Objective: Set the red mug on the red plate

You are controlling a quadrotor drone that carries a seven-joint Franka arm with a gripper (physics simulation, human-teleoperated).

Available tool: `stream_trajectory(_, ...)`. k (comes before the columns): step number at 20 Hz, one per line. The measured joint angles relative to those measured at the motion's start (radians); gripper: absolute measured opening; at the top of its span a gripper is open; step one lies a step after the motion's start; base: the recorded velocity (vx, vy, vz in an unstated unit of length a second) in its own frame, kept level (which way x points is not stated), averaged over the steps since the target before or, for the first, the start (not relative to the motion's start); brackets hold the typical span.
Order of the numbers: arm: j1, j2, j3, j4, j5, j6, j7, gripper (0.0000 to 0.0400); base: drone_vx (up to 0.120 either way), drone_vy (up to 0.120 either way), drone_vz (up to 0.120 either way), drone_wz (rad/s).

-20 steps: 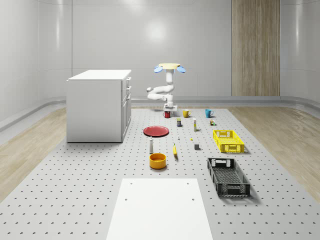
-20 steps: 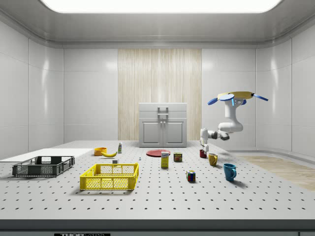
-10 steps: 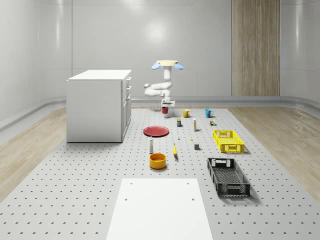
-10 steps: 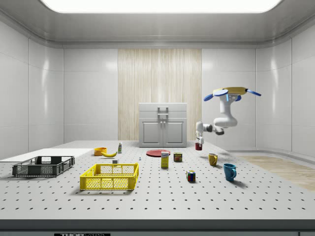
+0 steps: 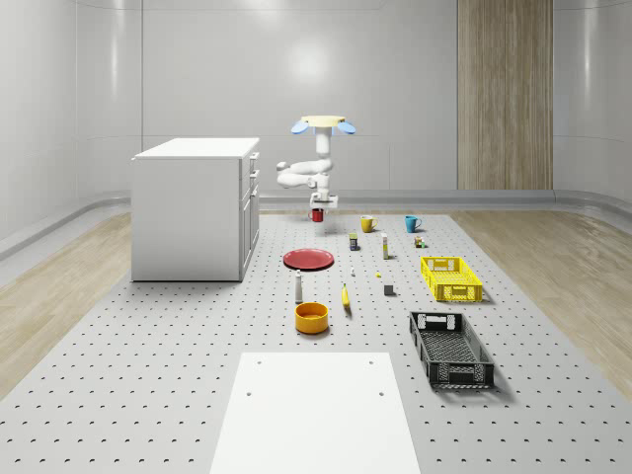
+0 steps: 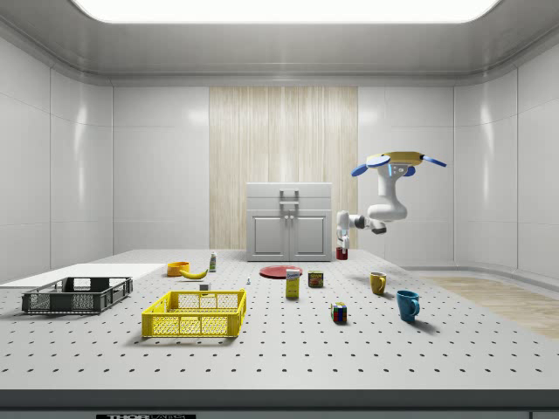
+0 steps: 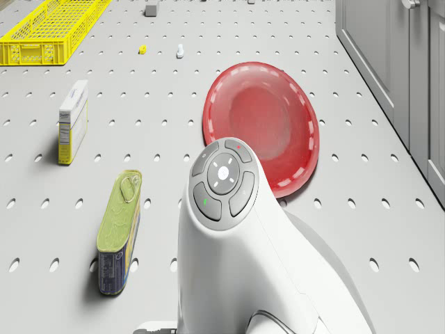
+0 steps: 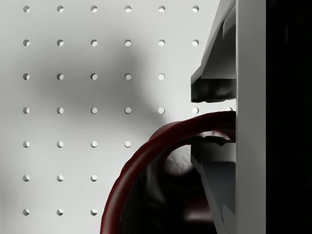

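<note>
Side view: drone (image 6: 399, 161) hovering, gripper (image 6: 341, 248) clamping red mug (image 6: 341, 254) mid-air.

Hovering in the air above the far end of the counter (image 5: 148, 395): drone (image 5: 322, 123) level, rotors out to both sides. Arm (image 6: 384, 205) hanging below the body, elbow folded, forearm reaching toward the side view's left. Wrist bent downward, gripper (image 6: 341, 247) pointing straight at the counter surface. Fingers (image 8: 214, 87) clamped either side of the rim of the red mug (image 8: 161, 195), mug carried clear of the surface.
</note>
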Motion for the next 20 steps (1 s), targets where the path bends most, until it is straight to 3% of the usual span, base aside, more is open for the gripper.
stream_trajectory(17, -0.011, -0.036, 0.008, 0.002, 0.017, 0.033, 0.009, 0.0100, 0.120, -0.040, 0.000, 0.000)
stream_trajectory(20, -0.013, -0.041, 0.009, 0.002, 0.020, 0.038, 0.011, 0.0100, 0.120, 0.000, -0.107, 0.000)
